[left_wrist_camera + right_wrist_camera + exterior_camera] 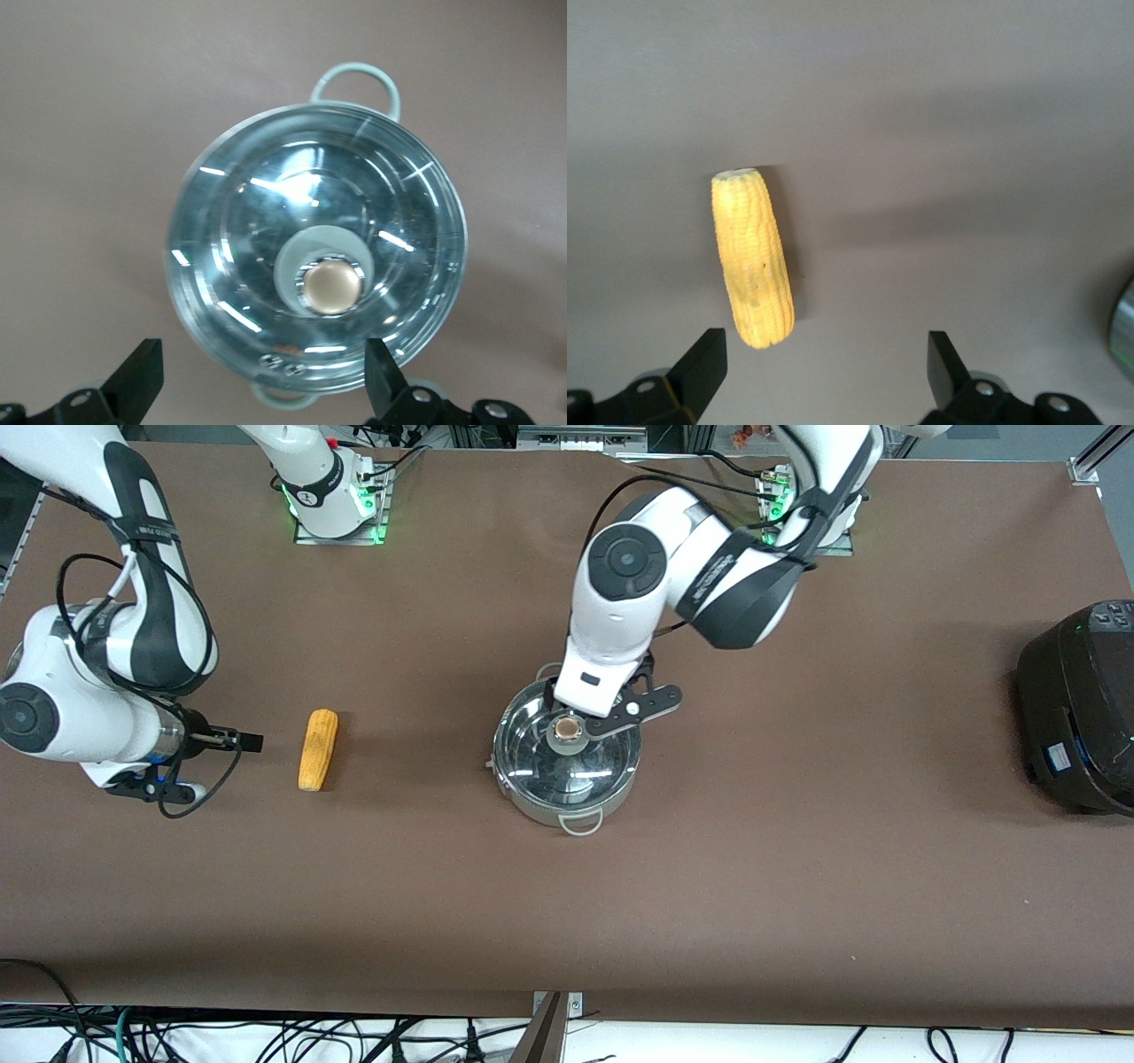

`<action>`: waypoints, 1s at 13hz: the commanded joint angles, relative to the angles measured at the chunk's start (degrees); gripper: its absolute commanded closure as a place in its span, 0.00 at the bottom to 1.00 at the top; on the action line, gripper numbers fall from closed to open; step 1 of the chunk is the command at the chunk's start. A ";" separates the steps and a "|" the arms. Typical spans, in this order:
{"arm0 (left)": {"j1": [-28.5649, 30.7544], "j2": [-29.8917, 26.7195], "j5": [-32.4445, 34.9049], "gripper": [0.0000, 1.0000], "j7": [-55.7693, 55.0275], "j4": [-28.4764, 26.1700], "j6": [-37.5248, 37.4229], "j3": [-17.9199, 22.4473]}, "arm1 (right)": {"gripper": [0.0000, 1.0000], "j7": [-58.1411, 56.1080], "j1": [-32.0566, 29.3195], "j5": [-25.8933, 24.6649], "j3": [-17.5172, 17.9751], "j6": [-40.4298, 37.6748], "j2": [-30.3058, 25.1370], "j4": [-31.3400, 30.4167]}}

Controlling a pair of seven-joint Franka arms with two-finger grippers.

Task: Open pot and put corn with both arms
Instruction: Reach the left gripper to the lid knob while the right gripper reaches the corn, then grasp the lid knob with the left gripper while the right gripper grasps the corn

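The left tool (261, 376), fingers spread, hangs over the lidded pot (567, 757) mid-worktop with the knob (332, 286) just off-centre, while the spread right tool (824, 372) waits beside the corn (318, 749).

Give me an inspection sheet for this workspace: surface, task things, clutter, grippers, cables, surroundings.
Surface: brown table, no spills seen.
Pot: steel pot mid-table, glass lid on, tan knob centred.
Corn: corn lies flat on the table, toward the right arm's end, apart from the pot.
Clutter: black cooker at the left arm's end.
Grippers: left gripper open, over the lid, not touching the knob; right gripper open, over the table beside the corn.
Cables: loops on both arms; a tangle below the table's near edge.
Surroundings: metal framing and equipment beyond the far edge, white floor below the near edge.
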 commanded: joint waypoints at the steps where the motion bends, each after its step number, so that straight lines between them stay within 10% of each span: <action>1: -2.02 4.89 1.74 0.00 -1.46 3.80 3.35 0.95 | 0.00 4.13 2.33 -0.53 0.17 3.47 1.46 -2.12; 9: -3.60 7.62 5.35 0.01 -1.37 3.01 6.89 2.62 | 0.00 8.01 5.68 0.09 0.43 8.85 7.00 -3.71; 13: -3.60 7.54 5.08 0.73 -0.94 2.66 6.71 2.19 | 0.01 7.84 6.56 -0.26 0.61 11.39 7.87 -6.08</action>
